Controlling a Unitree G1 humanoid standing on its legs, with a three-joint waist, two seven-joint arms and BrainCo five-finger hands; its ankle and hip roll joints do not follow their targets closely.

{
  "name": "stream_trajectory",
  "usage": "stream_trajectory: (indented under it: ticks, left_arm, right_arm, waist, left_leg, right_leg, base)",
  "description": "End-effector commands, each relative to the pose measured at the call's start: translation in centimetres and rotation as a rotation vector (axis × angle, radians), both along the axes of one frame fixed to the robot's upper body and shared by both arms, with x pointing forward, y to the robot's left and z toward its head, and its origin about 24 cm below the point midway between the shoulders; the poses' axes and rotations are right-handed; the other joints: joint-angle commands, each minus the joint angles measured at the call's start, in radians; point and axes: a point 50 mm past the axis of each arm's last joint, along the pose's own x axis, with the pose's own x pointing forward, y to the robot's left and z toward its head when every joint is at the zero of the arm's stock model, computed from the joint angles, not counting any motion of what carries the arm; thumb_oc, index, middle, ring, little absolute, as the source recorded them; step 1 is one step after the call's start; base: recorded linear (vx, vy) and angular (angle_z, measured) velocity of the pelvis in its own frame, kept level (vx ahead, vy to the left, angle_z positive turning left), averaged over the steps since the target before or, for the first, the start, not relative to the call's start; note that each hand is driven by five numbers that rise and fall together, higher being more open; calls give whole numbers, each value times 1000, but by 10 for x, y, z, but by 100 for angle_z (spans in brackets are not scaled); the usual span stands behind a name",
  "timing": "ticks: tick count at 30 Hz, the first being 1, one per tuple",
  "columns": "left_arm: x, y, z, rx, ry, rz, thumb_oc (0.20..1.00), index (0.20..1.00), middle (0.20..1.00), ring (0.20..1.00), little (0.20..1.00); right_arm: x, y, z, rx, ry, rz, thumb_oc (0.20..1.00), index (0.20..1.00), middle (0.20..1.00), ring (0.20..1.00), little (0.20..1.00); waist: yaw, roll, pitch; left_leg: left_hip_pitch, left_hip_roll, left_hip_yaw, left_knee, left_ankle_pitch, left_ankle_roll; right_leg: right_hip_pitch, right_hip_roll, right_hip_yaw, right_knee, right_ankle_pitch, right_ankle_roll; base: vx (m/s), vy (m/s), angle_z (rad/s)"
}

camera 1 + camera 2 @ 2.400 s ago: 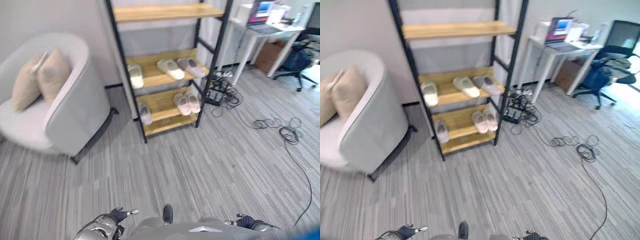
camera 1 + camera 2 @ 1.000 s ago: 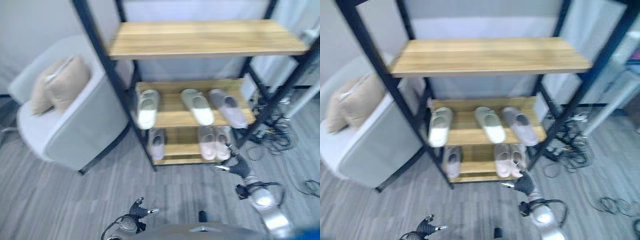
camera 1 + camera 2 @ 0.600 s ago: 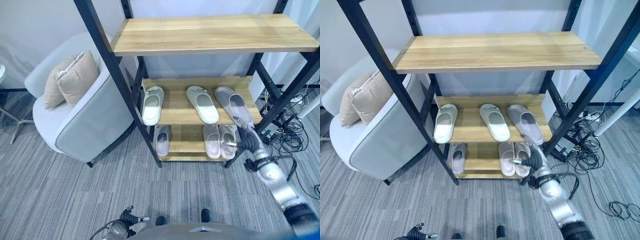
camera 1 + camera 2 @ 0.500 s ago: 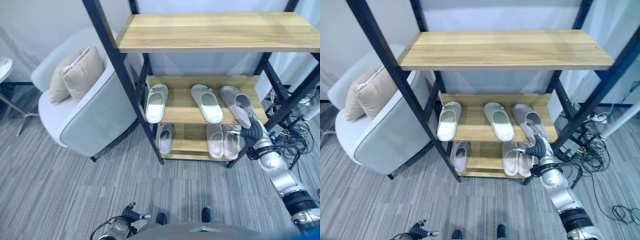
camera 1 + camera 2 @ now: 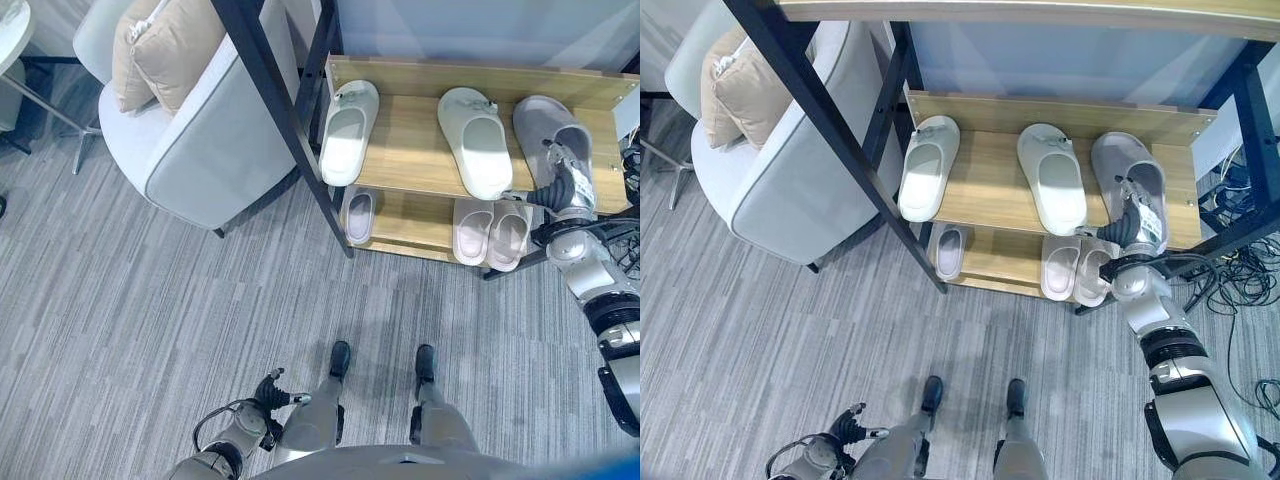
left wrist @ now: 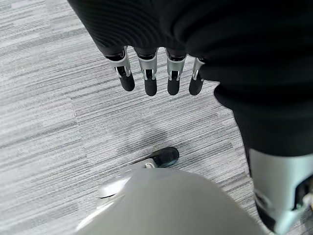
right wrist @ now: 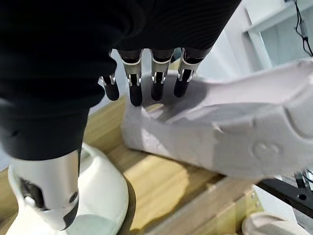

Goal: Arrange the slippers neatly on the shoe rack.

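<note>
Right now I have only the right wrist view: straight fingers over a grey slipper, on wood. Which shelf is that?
Observer: The shelf above the bottom one, at its right end; the right hand is still moving over the grey slipper.
Operator: What else is on that shelf?
Observer: Two white slippers, one next to the grey one, the other apart at the left end.
Operator: And underneath?
Observer: On the bottom shelf, a pinkish pair side by side, and a single slipper at the left.
</note>
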Motion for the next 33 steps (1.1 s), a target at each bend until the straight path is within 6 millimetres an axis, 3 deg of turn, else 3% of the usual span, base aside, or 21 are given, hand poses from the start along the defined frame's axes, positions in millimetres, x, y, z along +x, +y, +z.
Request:
stream_trajectory:
  ticks: [1, 4, 10, 12, 17, 21, 25, 29, 33]
  left_arm:
    - [6, -16, -1, -3, -2, -39, 1000, 1000, 1000, 1000, 1000]
    - [9, -16, 0, 2, -9, -44, 1000, 1000, 1000, 1000, 1000]
    - [15, -20, 2, 21, -34, -45, 1000, 1000, 1000, 1000, 1000]
    - [19, -23, 3, 25, -48, -46, 1000, 1000, 1000, 1000, 1000]
    - [29, -29, 7, 16, -79, -15, 1000, 1000, 1000, 1000, 1000]
    - [29, -27, 8, 21, -94, 8, 1000, 1000, 1000, 1000, 1000]
    - [25, -24, 6, 31, -81, 15, 1000, 1000, 1000, 1000, 1000]
    - [23, -23, 6, 35, -81, -3, 1000, 1000, 1000, 1000, 1000]
    - [22, -20, 5, 40, -77, -9, 1000, 1000, 1000, 1000, 1000]
  right_arm:
    - [4, 0, 20, 1, -60, 19, 1000, 1000, 1000, 1000, 1000]
    - [5, -4, 24, -22, -62, -1, 1000, 1000, 1000, 1000, 1000]
    - [-7, -12, 38, -141, -226, -151, 1000, 1000, 1000, 1000, 1000]
    - [-11, -14, 34, -107, -263, -198, 1000, 1000, 1000, 1000, 1000]
    - [-23, -12, 4, -46, -243, -292, 1000, 1000, 1000, 1000, 1000]
    - [-34, -28, -11, -52, -202, -399, 1000, 1000, 1000, 1000, 1000]
    - [-38, -30, 2, -93, -275, -392, 1000, 1000, 1000, 1000, 1000]
    - [-38, -20, 38, -284, -377, -313, 1000, 1000, 1000, 1000, 1000]
    - [-33, -15, 45, -348, -345, -261, 1000, 1000, 1000, 1000, 1000]
  waist:
    - [32, -46, -35]
    - [39, -47, -29]
    - [51, -44, -19]
    - [49, -45, -16]
    - [35, -54, -12]
    - [17, -52, -10]
    - [12, -51, -13]
    - [10, -57, -21]
    - [16, -68, -23]
  left_leg:
    - [-35, -18, -52, 5, -21, -39]
    - [-45, -23, -67, 5, -18, -41]
    - [-67, -30, -93, 5, -18, -43]
    - [-73, -31, -98, 5, -17, -44]
    - [-75, -28, -104, 5, -24, -42]
    - [-71, -24, -91, 5, -27, -44]
    - [-67, -22, -88, 5, -29, -45]
    - [-62, -18, -84, 5, -31, -47]
    - [-67, -17, -91, 5, -29, -50]
  right_leg:
    - [71, -71, -65, 12, -52, 74]
    - [71, -74, -77, 12, -54, 76]
    - [71, -80, -114, 12, -64, 82]
    - [71, -81, -124, 12, -66, 83]
    - [70, -77, -123, 12, -74, 79]
    - [67, -78, -110, 12, -74, 80]
    - [65, -78, -106, 12, -73, 82]
    - [69, -76, -108, 12, -78, 81]
    - [68, -76, -117, 12, -77, 82]
  base:
    - [17, -3, 17]
    - [33, 5, 22]
    - [47, -4, 17]
    - [31, -12, 38]
    - [10, -10, 6]
    - [0, 0, 0]
    - [-15, -8, -9]
    - [-4, -4, -8]
    - [-9, -2, 3]
